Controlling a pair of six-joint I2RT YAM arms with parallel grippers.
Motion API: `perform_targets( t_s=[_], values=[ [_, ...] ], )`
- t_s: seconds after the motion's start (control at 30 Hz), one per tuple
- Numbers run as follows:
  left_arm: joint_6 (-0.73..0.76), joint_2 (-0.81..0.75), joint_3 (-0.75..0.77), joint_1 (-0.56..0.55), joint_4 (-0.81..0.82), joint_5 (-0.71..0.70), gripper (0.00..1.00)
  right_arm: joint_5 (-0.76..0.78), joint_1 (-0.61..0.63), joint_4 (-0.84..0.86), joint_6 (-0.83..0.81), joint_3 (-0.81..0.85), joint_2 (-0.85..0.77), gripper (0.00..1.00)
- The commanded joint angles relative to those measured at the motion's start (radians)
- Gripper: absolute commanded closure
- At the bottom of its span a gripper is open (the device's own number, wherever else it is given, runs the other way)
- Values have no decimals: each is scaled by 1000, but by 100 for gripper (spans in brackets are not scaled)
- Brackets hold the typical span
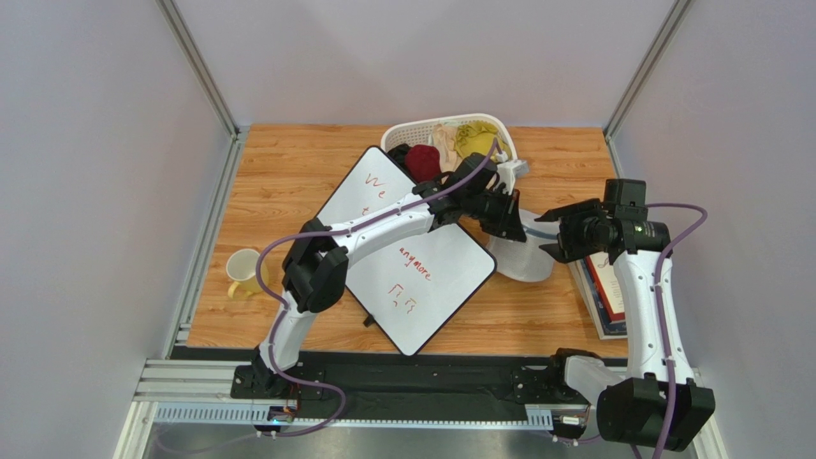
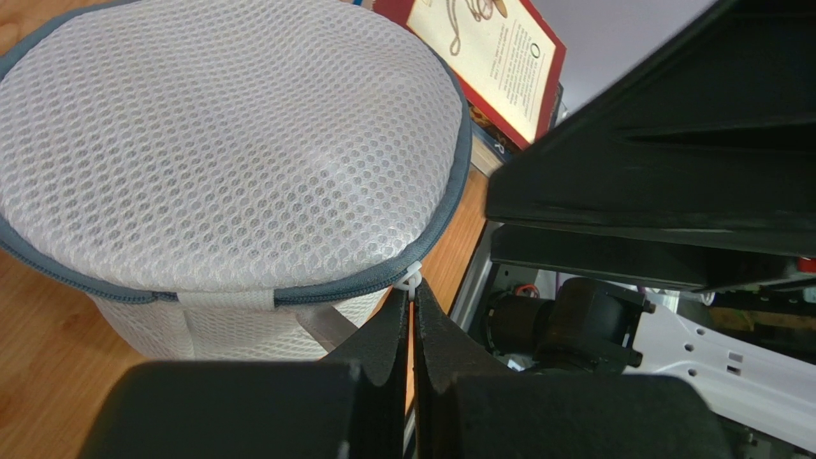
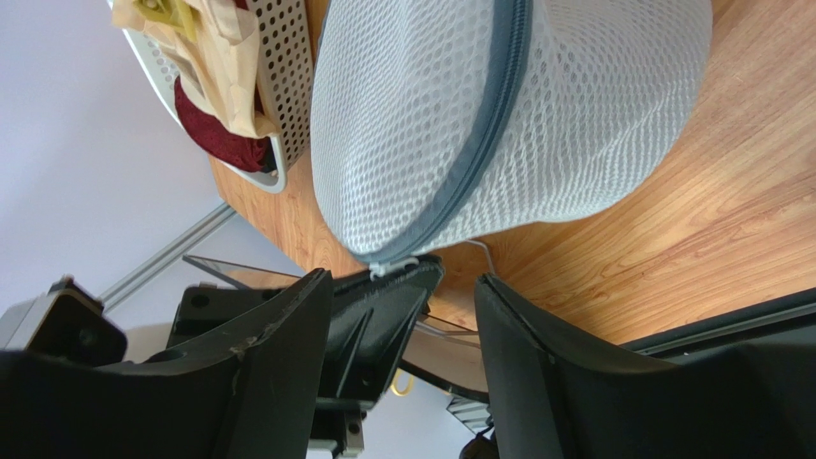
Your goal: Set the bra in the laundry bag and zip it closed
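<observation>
One laundry bag (image 1: 527,258) upright on bench (image 1: 278,182), just beside one basket (image 1: 407,126). My left fingers (image 2: 383,339) pinched on its one white zip pull (image 2: 412,277); right fingers (image 3: 287,335) apart, holding nothing. Can't see bra.

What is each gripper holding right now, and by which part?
The left gripper is pinched shut on the laundry bag at its white zipper pull. The right gripper is open beside the bag and holds nothing.

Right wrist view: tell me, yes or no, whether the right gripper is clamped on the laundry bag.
No. The right gripper stands open, fingers apart, with the laundry bag beyond their tips.
</observation>
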Motion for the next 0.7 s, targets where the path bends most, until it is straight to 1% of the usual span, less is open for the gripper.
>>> perform_targets(
  t_s=[0.0, 0.07, 0.1, 0.17, 0.2, 0.23, 0.27, 0.3, 0.33, 0.37, 0.47, 0.5, 0.57, 0.67],
  values=[
    [25, -78, 7, -15, 34, 17, 100, 2, 11, 84, 83, -40, 19, 41],
    [36, -82, 5, -17, 25, 15, 100, 14, 14, 115, 92, -64, 22, 44],
    [39, -85, 4, -20, 22, 15, 100, 20, 14, 127, 93, -72, 22, 52],
    [48, -89, -1, -20, 17, 15, 100, 24, 14, 153, 86, -84, 31, 59],
    [51, -90, -4, -21, 14, 12, 100, 22, 14, 158, 80, -84, 37, 69],
    [53, -92, -12, -21, 13, 11, 100, 20, 14, 166, 63, -86, 45, 75],
    [59, -93, -16, -21, 13, 9, 100, 20, 14, 169, 55, -84, 50, 78],
    [62, -95, -18, -21, 5, 9, 100, 19, 14, 172, 46, -83, 53, 89],
    [67, -93, -13, -21, -2, 9, 100, 8, 10, 186, 19, -81, 63, 97],
    [73, -92, -9, -21, -13, 8, 100, -4, 5, 189, -4, -80, 72, 100],
    [96, -95, -9, -17, -55, -9, 100, -68, -13, 199, -84, -65, 100, 100],
    [99, -96, -12, -12, -70, -17, 100, -114, -19, 204, -109, -54, 108, 100],
    [98, -115, -38, 9, -75, -25, 100, -166, -41, 222, -190, -45, 128, 100],
    [97, -154, -94, 40, -70, -38, 100, -271, -90, 262, -256, -52, 131, 100]
  ],
)
